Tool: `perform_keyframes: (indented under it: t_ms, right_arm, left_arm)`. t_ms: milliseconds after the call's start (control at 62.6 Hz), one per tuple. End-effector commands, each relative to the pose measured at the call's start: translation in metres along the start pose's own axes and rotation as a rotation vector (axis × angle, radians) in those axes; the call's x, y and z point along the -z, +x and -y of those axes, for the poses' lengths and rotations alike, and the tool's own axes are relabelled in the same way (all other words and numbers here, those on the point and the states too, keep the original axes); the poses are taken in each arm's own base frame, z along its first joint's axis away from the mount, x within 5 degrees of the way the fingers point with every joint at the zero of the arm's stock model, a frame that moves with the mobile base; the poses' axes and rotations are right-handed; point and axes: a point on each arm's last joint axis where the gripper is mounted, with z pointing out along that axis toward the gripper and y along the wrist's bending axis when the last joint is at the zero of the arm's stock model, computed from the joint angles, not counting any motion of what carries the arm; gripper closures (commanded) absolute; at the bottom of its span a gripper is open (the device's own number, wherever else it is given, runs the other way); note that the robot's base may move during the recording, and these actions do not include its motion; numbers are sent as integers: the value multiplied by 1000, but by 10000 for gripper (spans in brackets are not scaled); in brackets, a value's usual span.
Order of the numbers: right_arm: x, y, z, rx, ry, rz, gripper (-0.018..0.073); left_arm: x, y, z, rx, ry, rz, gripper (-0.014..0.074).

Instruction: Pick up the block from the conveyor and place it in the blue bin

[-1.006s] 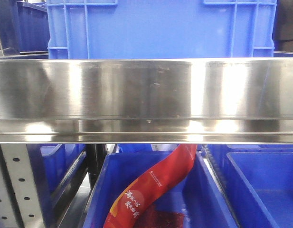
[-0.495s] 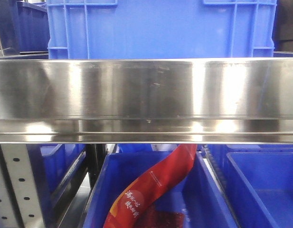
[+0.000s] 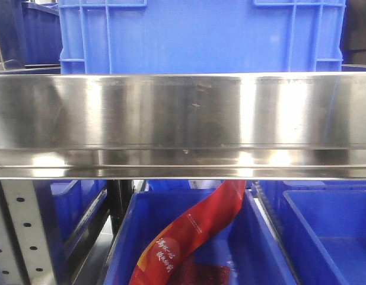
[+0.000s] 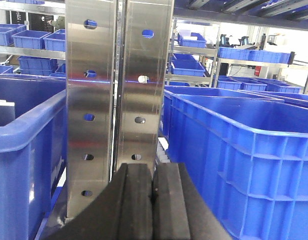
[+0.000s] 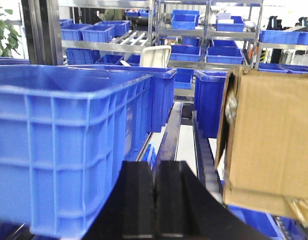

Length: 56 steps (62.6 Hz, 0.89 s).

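Observation:
No block and no conveyor show in any view. My left gripper [image 4: 153, 169] is shut, its black pads pressed together with nothing between them. It points at two perforated steel uprights [image 4: 119, 85], between a blue bin [image 4: 24, 145] on the left and a large blue bin [image 4: 243, 155] on the right. My right gripper [image 5: 154, 166] is also shut and empty, with a big blue bin [image 5: 69, 145] close on its left. In the front view neither gripper appears. Which blue bin the task means I cannot tell.
A wide stainless steel beam [image 3: 183, 124] fills the middle of the front view, with a blue crate [image 3: 200, 35] behind it. Below, a blue bin [image 3: 135, 237] holds a red packet [image 3: 188, 237]. A cardboard box [image 5: 268, 145] hangs close on the right gripper's right. Shelves of blue bins stand behind.

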Motion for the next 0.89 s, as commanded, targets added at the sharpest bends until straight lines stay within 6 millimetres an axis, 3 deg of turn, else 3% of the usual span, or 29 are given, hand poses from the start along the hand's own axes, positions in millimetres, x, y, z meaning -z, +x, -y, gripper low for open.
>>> perform_keyframes:
  t_ms: [0,463,879]
  right_arm:
    - [10,10,1,9,20,46,727]
    - [28,83,8,-34,126,116,727]
    - [29,92,7,-17,120,65,727]
  left_arm:
    - [1,-2,0,5,-5,20,707]
    - [1,-2,0,5,-5,20,707]
    - [1,-2,0,5,-5,20,707]
